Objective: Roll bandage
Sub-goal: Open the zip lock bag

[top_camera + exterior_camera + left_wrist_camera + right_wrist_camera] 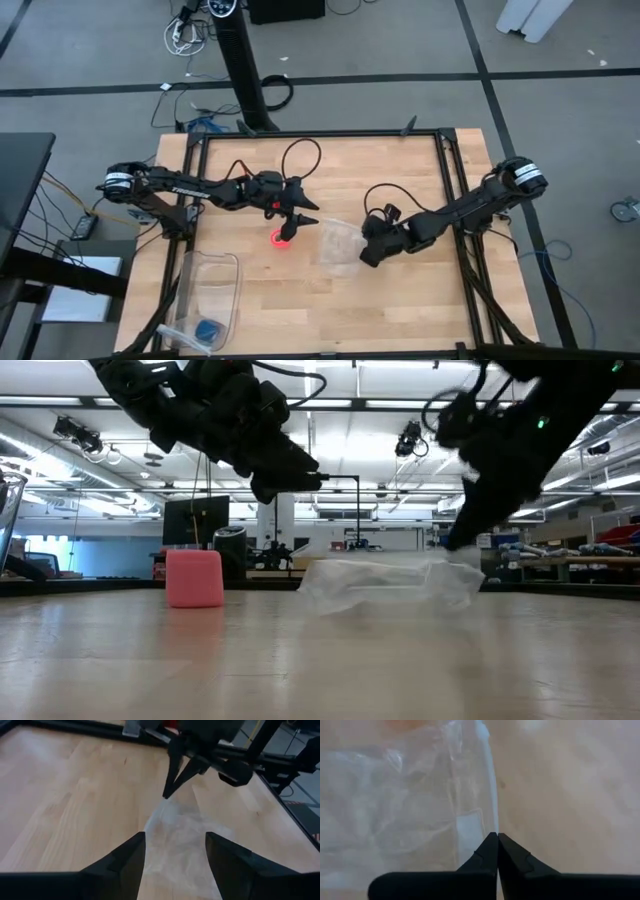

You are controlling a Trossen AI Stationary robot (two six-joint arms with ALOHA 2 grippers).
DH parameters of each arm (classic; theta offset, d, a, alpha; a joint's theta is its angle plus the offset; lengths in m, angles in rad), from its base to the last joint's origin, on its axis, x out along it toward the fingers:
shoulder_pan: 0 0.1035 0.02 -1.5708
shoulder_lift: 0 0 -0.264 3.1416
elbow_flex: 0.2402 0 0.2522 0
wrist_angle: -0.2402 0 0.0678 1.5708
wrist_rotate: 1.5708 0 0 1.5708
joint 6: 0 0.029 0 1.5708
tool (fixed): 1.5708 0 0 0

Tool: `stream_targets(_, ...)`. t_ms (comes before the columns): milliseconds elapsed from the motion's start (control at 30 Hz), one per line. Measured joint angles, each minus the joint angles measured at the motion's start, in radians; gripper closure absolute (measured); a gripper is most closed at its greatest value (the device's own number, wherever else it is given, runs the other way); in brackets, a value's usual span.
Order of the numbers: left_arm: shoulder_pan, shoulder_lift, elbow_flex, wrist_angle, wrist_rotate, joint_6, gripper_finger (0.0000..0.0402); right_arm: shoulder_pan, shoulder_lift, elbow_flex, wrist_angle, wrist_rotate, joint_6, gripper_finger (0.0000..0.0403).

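Pinching the thin edge of the clear plastic bag [410, 815], the right pincer [497, 842] is clenched at centre frame in the high view; that slick, crinkled film could slip free or tear if pulled. The bandage [283, 239], a compact pink-red roll, stands on the wooden table [400, 310] just left of the bag, beneath the released left pincer [303, 218], which might topple it.
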Motion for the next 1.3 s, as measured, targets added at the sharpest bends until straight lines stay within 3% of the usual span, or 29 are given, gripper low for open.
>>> stream_targets(267,0.0,0.0,0.001,0.071,0.018,0.002,0.0188,0.128,-0.117,0.067,-0.037,0.217,-0.141,0.0401)
stream_targets(433,-0.006,0.0,0.001,0.11,0.102,0.007,0.0188,0.186,-0.138,0.136,-0.084,0.315,-0.19,0.0401)
stream_targets(800,-0.061,0.0,0.001,0.225,0.094,0.054,0.0195,0.212,-0.137,0.197,-0.134,0.359,-0.217,0.0402)
stream_targets(1000,-0.065,0.0,0.001,0.237,0.093,0.054,0.0246,0.214,-0.137,0.197,-0.146,0.364,-0.204,0.0403)
stream_targets(1300,-0.065,0.0,0.001,0.236,0.093,0.065,0.036,0.214,-0.137,0.197,-0.146,0.366,-0.202,0.0403)
